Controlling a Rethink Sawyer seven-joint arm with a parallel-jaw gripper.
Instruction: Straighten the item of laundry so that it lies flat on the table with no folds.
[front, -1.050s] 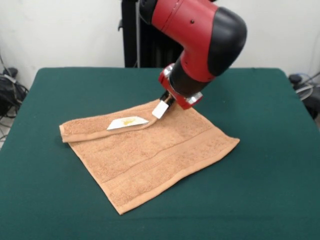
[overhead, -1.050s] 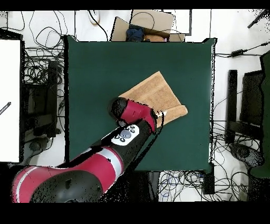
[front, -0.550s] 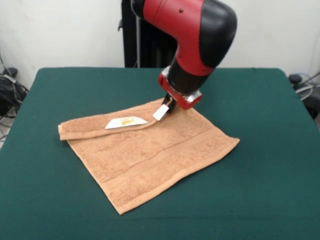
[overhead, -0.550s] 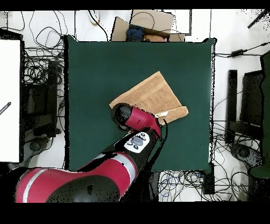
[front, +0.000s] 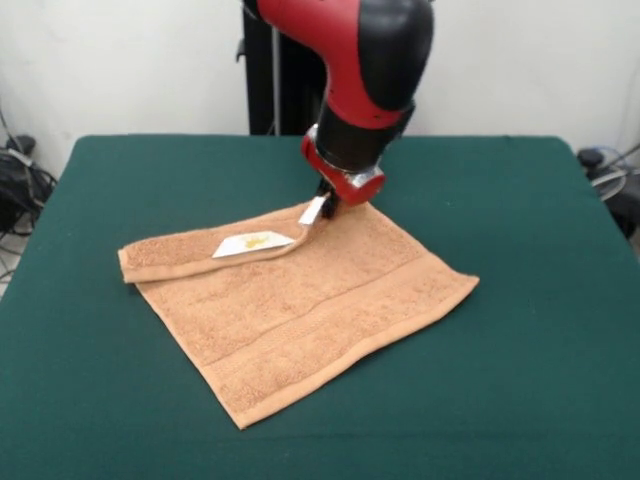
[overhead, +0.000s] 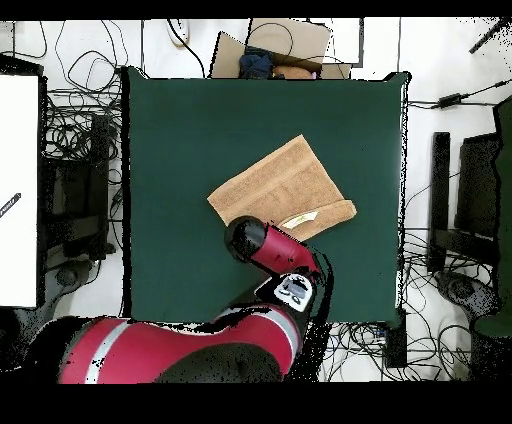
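the orange-tan terry towel (front: 300, 305) is spread mid-frame on the dark green tabletop (front: 520, 380), far edge folded. the claw (front: 318, 210), in nearly the same place as earlier, is pinching that edge.

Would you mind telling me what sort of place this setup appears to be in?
Probably a robotics lab: a red robot arm works over a green felt table holding only a towel, and cables with equipment lie all around the table.

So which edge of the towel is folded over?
The edge under the gripper: that strip of the towel lies doubled over, white tag up. The other edges lie flat.
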